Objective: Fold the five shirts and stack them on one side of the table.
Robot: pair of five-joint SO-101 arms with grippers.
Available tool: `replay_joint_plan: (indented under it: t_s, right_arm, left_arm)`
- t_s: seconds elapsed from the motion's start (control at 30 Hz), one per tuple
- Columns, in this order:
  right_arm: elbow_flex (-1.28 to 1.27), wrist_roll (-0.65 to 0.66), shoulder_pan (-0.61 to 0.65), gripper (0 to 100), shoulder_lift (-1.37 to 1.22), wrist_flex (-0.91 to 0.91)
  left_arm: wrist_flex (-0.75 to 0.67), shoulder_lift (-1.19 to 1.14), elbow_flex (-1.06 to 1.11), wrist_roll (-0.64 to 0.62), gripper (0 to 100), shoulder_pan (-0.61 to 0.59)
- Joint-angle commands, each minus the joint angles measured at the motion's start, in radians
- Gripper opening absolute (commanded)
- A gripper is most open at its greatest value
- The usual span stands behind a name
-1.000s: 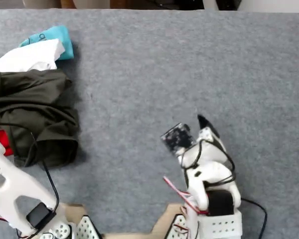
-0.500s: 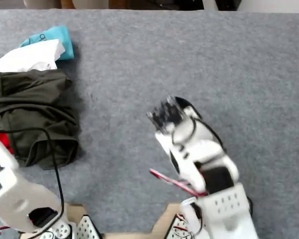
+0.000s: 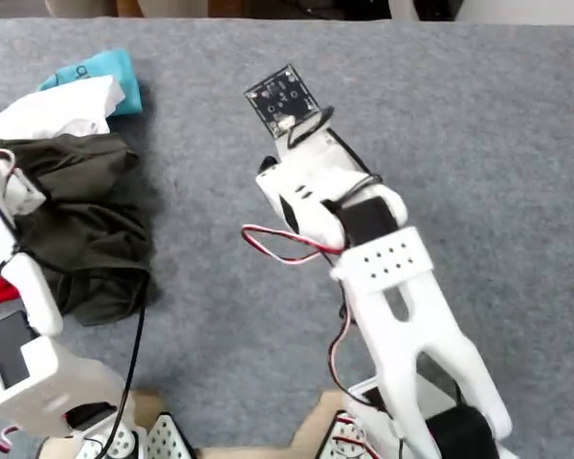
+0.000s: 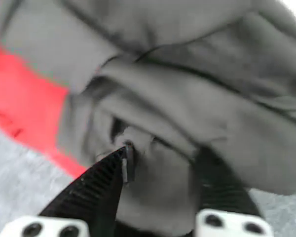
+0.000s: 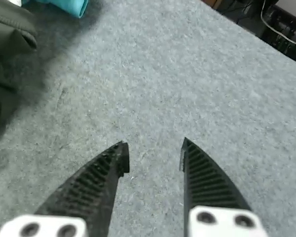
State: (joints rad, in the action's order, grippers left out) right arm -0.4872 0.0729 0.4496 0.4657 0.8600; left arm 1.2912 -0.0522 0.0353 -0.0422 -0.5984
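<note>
We see no shirt folded yet: the left gripper closes its jaws around a fold of the dark shirt, heaped with others at the table's left edge, while the right gripper hangs open, empty.

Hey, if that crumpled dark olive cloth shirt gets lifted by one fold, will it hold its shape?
Probably not: the dark olive cloth shirt lies in soft, deep folds, so it will likely sag and unfurl. It partly covers a red cloth garment, which it may drag along.
</note>
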Motion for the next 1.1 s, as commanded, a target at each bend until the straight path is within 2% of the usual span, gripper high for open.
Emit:
replay_joint_plan:
  t_s: [0.0,0.17,0.3,0.43,0.67,0.87,0.93,1.0,1.07]
  right_arm:
    - [0.061,-0.002,0.007,18.9,-0.008,-0.015]
    - [0.061,0.000,-0.067,18.9,0.013,-0.015]
    - [0.074,0.000,-0.225,18.9,0.064,0.038]
    - [0.113,0.008,-0.432,18.9,0.107,0.120]
    - [0.130,0.235,-0.796,18.9,0.133,0.155]
    - [0.116,0.390,-1.030,19.0,0.127,0.146]
    - [0.094,0.417,-1.070,19.1,0.127,0.129]
    - [0.064,0.423,-1.089,19.2,0.127,0.110]
    - [0.047,0.433,-1.090,19.2,0.130,0.110]
  left_arm:
    - [-0.051,0.054,0.000,0.026,2,0.078]
    - [-0.031,0.059,0.000,0.035,2,0.226]
    - [0.129,0.104,-0.055,0.034,2,0.385]
    - [0.153,0.188,-0.068,-0.017,2,0.612]
    - [0.123,0.211,-0.063,-0.029,2,1.085]
    - [0.077,0.119,-0.077,-0.023,2,1.344]
    - [0.095,0.094,-0.089,-0.028,6,1.401]
    - [0.164,0.077,-0.115,-0.040,18,1.425]
    - [0.261,0.073,-0.155,-0.123,27,1.416]
